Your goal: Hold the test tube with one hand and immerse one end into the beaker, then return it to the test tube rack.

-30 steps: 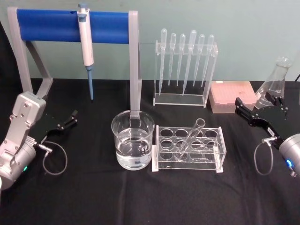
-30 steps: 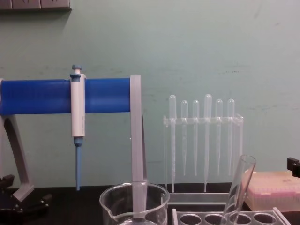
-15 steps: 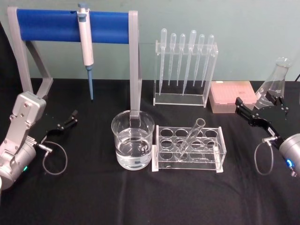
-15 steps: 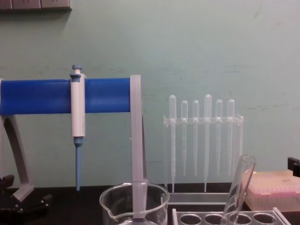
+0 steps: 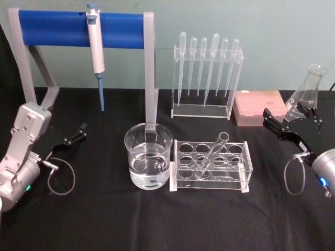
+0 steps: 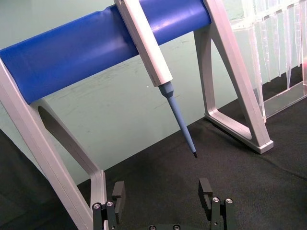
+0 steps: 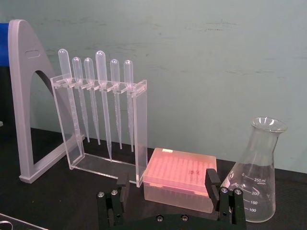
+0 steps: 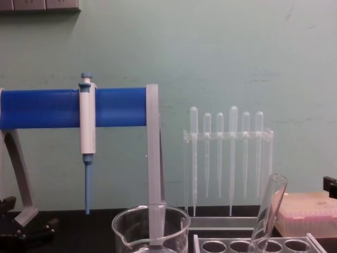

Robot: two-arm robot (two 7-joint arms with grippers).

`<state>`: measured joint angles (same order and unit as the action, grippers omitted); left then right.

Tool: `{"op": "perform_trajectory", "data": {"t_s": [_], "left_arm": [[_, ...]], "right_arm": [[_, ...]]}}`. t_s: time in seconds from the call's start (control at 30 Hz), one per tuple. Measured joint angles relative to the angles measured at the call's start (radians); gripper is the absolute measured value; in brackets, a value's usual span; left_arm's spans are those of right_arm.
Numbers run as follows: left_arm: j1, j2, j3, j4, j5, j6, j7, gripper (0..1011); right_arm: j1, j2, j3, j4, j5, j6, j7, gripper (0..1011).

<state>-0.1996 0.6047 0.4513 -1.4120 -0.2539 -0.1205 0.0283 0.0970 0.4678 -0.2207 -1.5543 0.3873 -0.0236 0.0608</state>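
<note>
Right pincer [image 5: 291, 122], head view: fingers spread wide, empty, well right of the rack [image 5: 210, 166]. Test tube [image 5: 212, 152] leans in that rack; beaker [image 5: 148, 156] just left. Left pincer [image 5: 75, 135] spread, far left. Chest view: tube [image 8: 268, 213] tilted, right of beaker [image 8: 150, 227].

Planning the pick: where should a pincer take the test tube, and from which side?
Grip the bare upper part of the tube, just under its flared rim. It leans in the rack with the rim up and tilted toward the back right, the lower end down in a hole. Probably best to come from above and the right with the open right pincer; the beaker crowds the left.
</note>
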Motion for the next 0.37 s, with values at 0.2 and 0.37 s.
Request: {"op": "perform_trajectory", "data": {"t_s": [0.2, 0.37], "left_arm": [[0.000, 0.000, 0.000, 0.000, 0.000, 0.000, 0.000, 1000], [0.000, 0.000, 0.000, 0.000, 0.000, 0.000, 0.000, 1000]], "right_arm": [[0.000, 0.000, 0.000, 0.000, 0.000, 0.000, 0.000, 1002], [0.000, 0.000, 0.000, 0.000, 0.000, 0.000, -0.001, 1002]]}}
